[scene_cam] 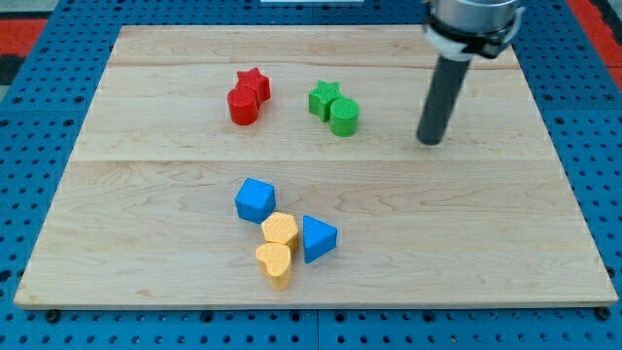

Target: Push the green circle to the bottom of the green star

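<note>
My tip [430, 140] rests on the counter [146, 185]; a bare rod, it has no fingers to open or close. Toward the view's left of it sits the green circle [344, 117], touching the green star [325, 98] at the star's lower right. Farther left stand two red blocks [248, 97].
</note>
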